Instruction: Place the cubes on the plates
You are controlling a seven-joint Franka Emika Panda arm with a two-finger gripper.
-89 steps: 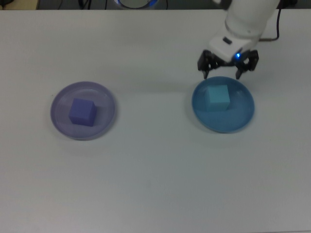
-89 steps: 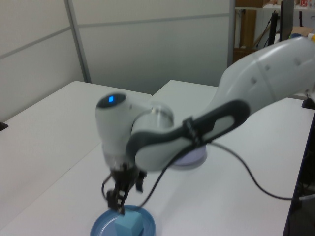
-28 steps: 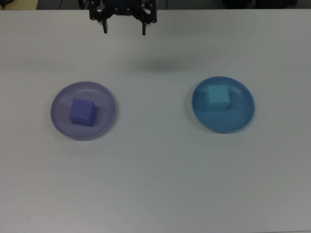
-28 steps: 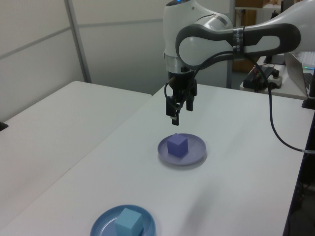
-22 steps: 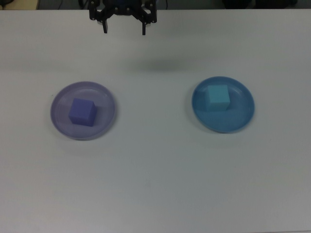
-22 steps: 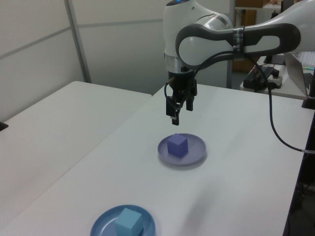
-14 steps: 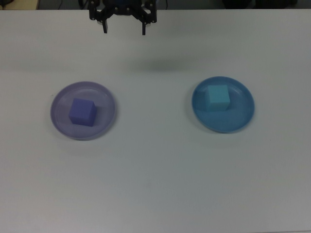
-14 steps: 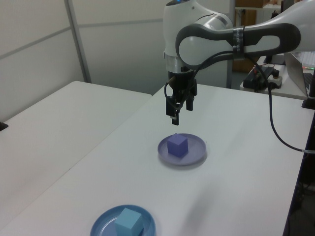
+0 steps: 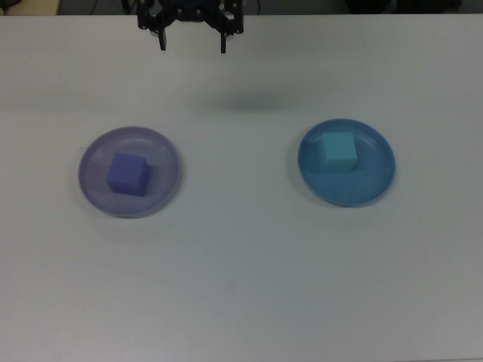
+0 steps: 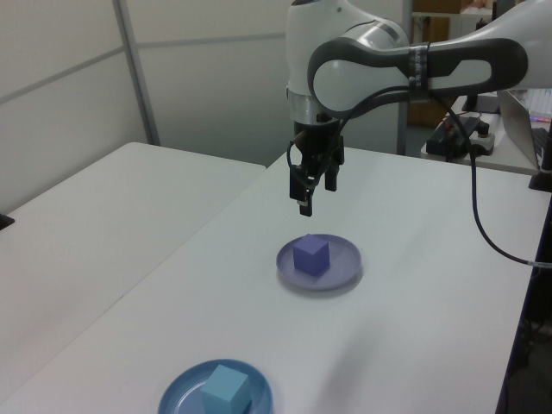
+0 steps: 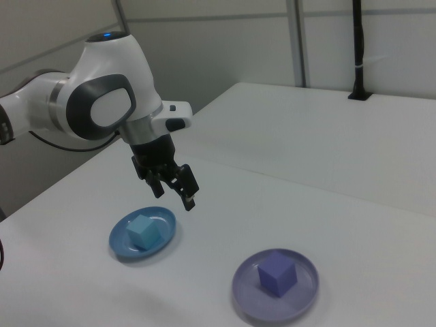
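Violet-blue cube [image 9: 127, 174] on lavender plate [image 9: 164, 155], turquoise cube [image 9: 339, 151] on blue plate [image 9: 377, 179]; gripper [image 9: 192, 44] raised, spread, empty.

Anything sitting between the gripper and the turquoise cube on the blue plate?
Nothing visible. The gripper hangs open and empty above bare table; the turquoise cube lies uncovered on the blue plate, with only air between them.
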